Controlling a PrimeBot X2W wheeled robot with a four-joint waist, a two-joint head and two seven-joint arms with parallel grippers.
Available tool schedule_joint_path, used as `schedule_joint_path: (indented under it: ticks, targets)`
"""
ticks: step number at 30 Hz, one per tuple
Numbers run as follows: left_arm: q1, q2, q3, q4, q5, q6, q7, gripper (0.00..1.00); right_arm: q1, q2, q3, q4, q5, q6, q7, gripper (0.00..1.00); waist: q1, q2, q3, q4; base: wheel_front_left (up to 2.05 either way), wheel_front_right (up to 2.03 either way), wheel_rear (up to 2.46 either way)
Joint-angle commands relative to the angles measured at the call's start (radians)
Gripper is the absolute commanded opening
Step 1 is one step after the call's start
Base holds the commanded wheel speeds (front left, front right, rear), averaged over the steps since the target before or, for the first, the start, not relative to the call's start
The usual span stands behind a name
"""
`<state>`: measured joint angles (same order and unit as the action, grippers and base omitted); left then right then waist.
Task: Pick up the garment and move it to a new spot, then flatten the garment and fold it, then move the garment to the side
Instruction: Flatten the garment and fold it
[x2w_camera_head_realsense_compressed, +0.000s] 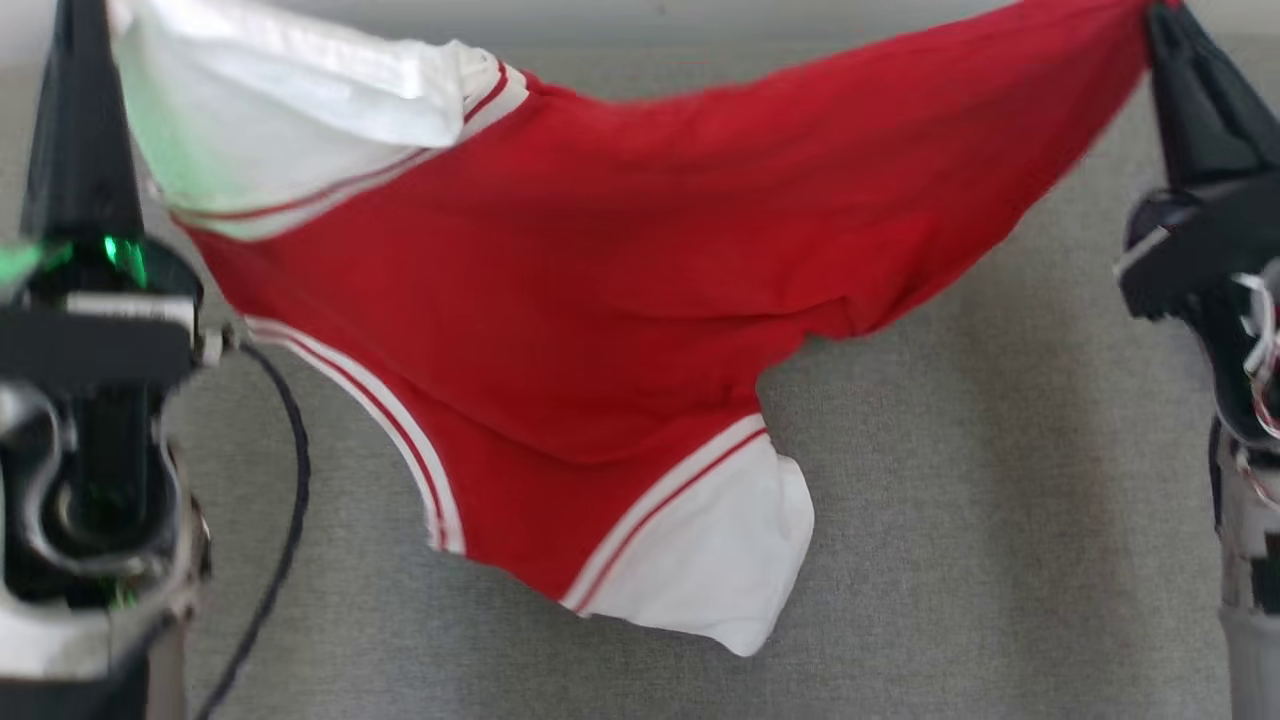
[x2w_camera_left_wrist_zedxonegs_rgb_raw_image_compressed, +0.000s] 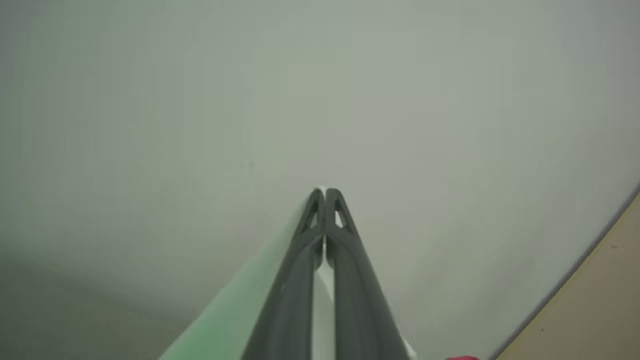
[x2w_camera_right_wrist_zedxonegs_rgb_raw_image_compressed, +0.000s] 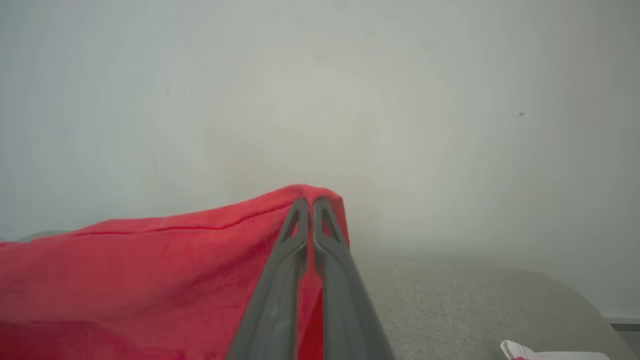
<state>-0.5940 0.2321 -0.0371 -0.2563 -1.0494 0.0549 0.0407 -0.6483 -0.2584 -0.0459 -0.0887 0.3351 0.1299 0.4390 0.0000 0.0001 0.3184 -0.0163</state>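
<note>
Your garment, a red shirt with white sleeves and red-white trim, is off the grey surface and hangs in the air above it, stretched between both arms. Left pincer is clamped together on pale cloth, which looks like the white sleeve end; a sliver of white shows between the fingers in the left wrist view. Right pincer is pinched shut on a red edge of the garment, with cloth bunched over the fingertips. In the head view the two grip points sit high above the grey surface, one over its left part and one over its right. The cloth sags between them, and the other white sleeve dangles lowest, closest to the grey surface; I can't tell if it touches. Progress as I judge it: pick-up is done and you're somewhere in the carry to a new spot or the spread-out before laying down. Nothing is flat yet, no fold is made, and the final move to the side is untouched, so most of the task is left. A dark cable loops above the grey surface near the left arm, so watch for a snag.
</note>
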Motion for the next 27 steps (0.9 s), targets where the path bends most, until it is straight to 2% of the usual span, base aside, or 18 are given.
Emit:
schedule_joint_path:
  ticks: [1, 6, 10, 14, 20, 27]
  targets:
    - [-0.065, 0.025, -0.004, 0.035, 0.02, 0.006, 0.015, 0.0, -0.046, -0.009, 0.015, 0.042, -0.008, 0.001, -0.025, 0.0, 0.0, -0.0001, 0.098, -0.044, 0.0, 0.0, 0.0]
    - [-0.338, 0.096, -0.013, 0.18, 0.097, 0.022, 0.049, 0.0, -0.244, -0.022, 0.067, 0.203, -0.021, 0.001, -0.112, 0.0, 0.0, -0.0001, 0.245, -0.075, 0.0, 0.0, 0.0]
    - [-0.558, 0.174, -0.061, 0.275, 0.209, -0.01, 0.057, 0.0, -0.445, -0.021, 0.074, 0.342, -0.065, 0.001, -0.221, 0.0, 0.0, -0.0001, 0.346, -0.1, 0.0, 0.0, 0.0]
    - [-0.754, 0.218, -0.115, 0.354, 0.32, -0.043, 0.029, 0.0, -0.615, -0.005, 0.024, 0.472, -0.107, 0.001, -0.345, 0.0, 0.0, -0.0001, 0.391, -0.107, 0.0, 0.0, 0.0]
    - [-1.016, 0.223, -0.142, 0.466, 0.442, -0.07, -0.108, 0.0, -0.812, 0.009, -0.073, 0.617, -0.177, 0.001, -0.514, 0.0, 0.0, -0.0001, 0.402, -0.102, 0.0, 0.0, 0.0]
    - [-1.168, 0.215, -0.147, 0.483, 0.558, -0.07, -0.277, 0.0, -0.983, -0.007, -0.12, 0.668, -0.289, 0.0, -0.665, 0.0, 0.0, -0.0001, 0.391, -0.09, 0.0, 0.0, 0.0]
